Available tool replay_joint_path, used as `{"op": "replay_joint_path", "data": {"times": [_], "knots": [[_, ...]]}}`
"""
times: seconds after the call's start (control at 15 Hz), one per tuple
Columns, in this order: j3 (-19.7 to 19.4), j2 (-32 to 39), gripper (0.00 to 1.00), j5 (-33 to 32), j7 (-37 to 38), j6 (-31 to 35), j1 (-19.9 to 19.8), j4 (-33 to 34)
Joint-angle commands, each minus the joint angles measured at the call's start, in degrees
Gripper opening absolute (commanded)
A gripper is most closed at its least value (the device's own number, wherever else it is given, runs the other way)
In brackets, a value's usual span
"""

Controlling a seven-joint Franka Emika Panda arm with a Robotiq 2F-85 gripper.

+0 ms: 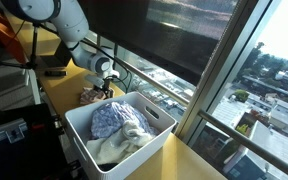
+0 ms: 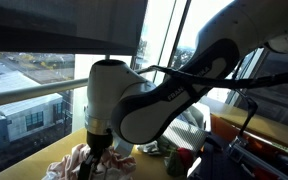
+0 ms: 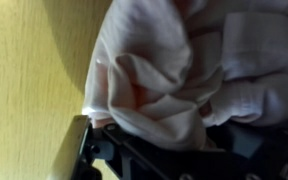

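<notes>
My gripper (image 1: pixel 106 88) is low over the wooden counter (image 1: pixel 59 95), down on a crumpled pink-and-white cloth (image 1: pixel 91 96). This shows in both exterior views, with the gripper (image 2: pixel 97 152) at the cloth (image 2: pixel 69 165). In the wrist view the cloth (image 3: pixel 159 70) bunches between the fingers and covers most of the jaws (image 3: pixel 154 140). One finger shows at the lower left, set wide apart, so the jaws look open around the cloth. The other finger is hidden.
A white bin (image 1: pixel 159 140) with a blue-patterned cloth (image 1: pixel 114 118) and a white cloth stands on the counter beside the window. A window rail (image 1: pixel 154 80) runs along the counter's far edge. Dark equipment and cables (image 2: pixel 254 150) sit near the arm.
</notes>
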Motion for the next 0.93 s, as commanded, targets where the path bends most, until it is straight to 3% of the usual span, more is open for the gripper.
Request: {"op": "replay_joint_path", "data": {"times": [0.0, 0.27, 0.53, 0.87], "knots": [[-1.60, -6.80, 0.27, 1.68, 2.57, -1.78, 1.95, -6.51], [-1.77, -17.39, 0.01, 1.44, 6.02, -2.24, 2.47, -15.30], [-2.08, -28.74, 0.04, 1.03, 7.84, -4.07, 1.11, -21.38], [-3.90, -40.58, 0.04, -1.31, 8.92, -5.88, -1.29, -21.96]]}}
